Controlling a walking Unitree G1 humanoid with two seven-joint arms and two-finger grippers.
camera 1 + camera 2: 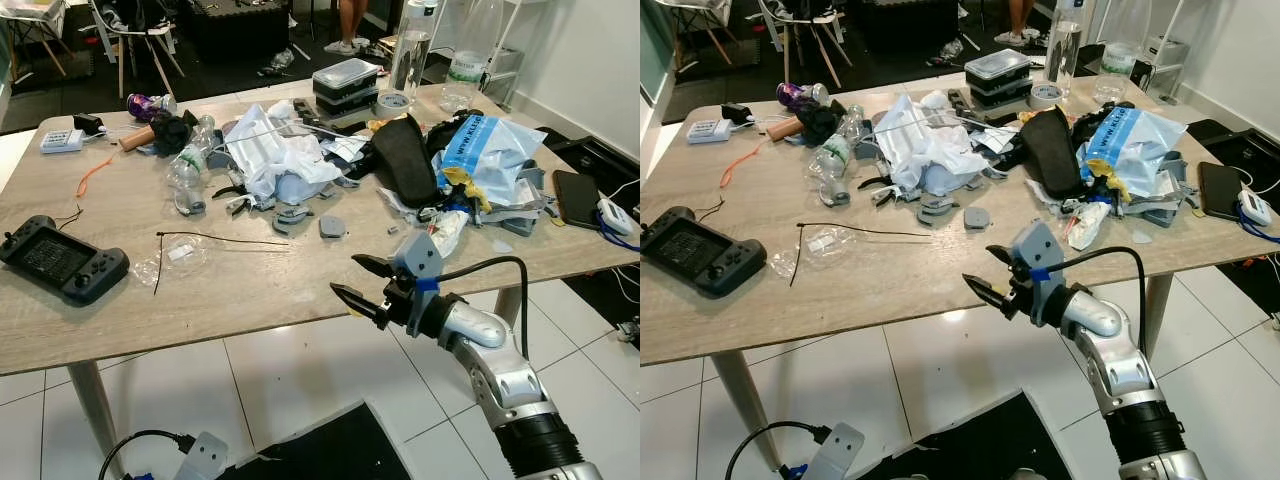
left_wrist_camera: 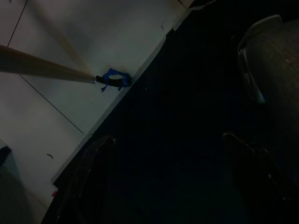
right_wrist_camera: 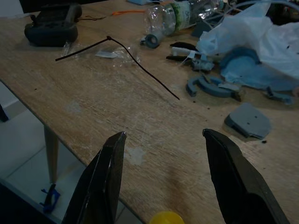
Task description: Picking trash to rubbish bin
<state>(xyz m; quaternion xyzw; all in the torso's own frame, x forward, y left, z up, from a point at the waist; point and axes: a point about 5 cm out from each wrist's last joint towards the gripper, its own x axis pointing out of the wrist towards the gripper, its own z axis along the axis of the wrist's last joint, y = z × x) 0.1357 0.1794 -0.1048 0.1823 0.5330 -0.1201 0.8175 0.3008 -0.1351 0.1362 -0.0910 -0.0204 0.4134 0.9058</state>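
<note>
My right claw [image 1: 361, 282] hangs spread wide and empty at the near edge of the tabletop [image 1: 250, 290], fingers pointing in over the wood. Nothing lies between them yet. Farther off to the left is the crumpled clear wrapper [image 1: 178, 256] at about ten o'clock from the claw, with a thin black cable tie [image 1: 225, 239] lying across it; the tie's long axis runs roughly nine-to-three, crosswise to my reach. A grey plastic piece [image 1: 332, 226] sits at about eleven o'clock, closer in. Beyond it, at twelve, is the heap of white plastic bags [image 1: 275, 150] and a squashed bottle [image 1: 187, 172]. My right arm is clearly the nearer one; my left claw [image 2: 163, 186] hangs idle over the dark floor, apparently spread.
</note>
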